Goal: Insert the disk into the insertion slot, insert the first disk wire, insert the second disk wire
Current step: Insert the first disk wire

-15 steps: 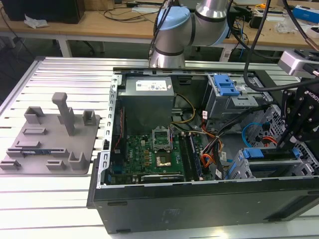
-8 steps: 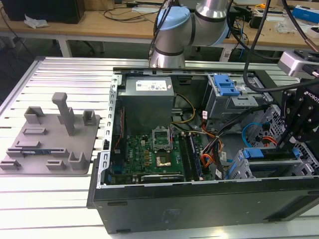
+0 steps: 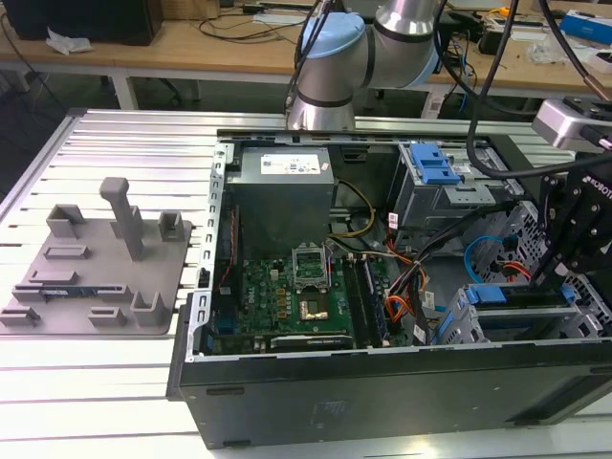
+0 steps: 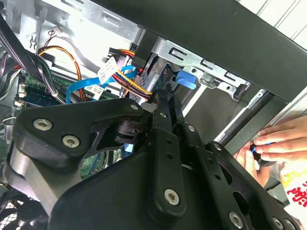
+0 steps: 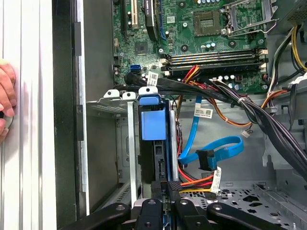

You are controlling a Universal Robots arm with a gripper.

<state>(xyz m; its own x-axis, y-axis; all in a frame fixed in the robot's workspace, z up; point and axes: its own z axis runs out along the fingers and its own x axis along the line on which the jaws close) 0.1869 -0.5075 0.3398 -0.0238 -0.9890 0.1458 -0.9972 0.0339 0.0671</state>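
I see the disk (image 5: 153,124), edge-on in its blue carrier, sitting inside the grey metal insertion slot (image 5: 131,143) between its walls. The blue data wire (image 5: 218,147) loops just beside the slot, its black connector free; the red-yellow-black power wire (image 5: 194,182) runs toward the disk's end.

My arm (image 3: 330,57) comes in at twelve o'clock in the exterior view, with my wrist (image 3: 574,206) hanging at three o'clock. My gripper (image 5: 169,189) points downward, its fingers (image 4: 163,139) drawn close together.

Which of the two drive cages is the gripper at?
The insertion slot holding the blue-framed disk, right at the gripper; the other cage, with the blue latch, stands farther off.
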